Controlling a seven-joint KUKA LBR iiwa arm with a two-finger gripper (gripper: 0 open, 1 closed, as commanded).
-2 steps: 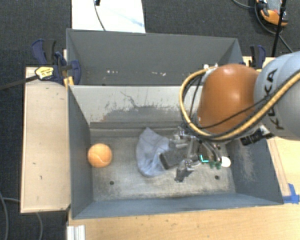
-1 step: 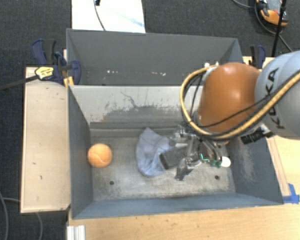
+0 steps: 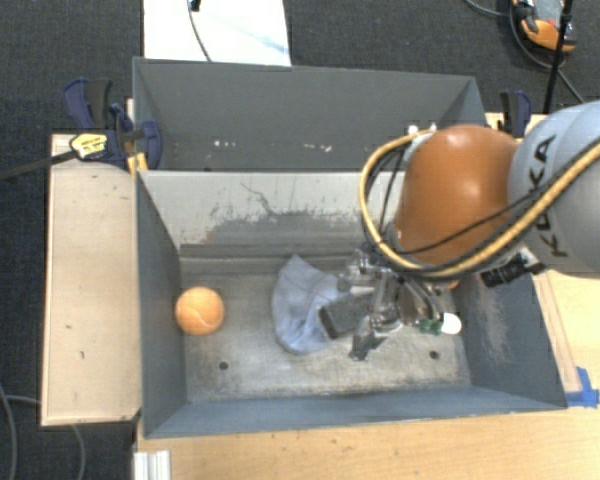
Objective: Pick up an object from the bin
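Gripper (image 3: 366,334), crumpled pale cloth (image 3: 297,306) just beside

- the arm (image 3: 570,188) runs off the right edge, so its upper links are cut off.
- the orange cover (image 3: 450,193) on the wrist hides part of the back wall and the right floor of the bin (image 3: 160,268).
- the gripper (image 3: 365,333) lies over the right side of the pale blue cloth (image 3: 300,303), hiding that side and any contact.
- the dark specks (image 3: 223,366) on the floor are too small to tell.
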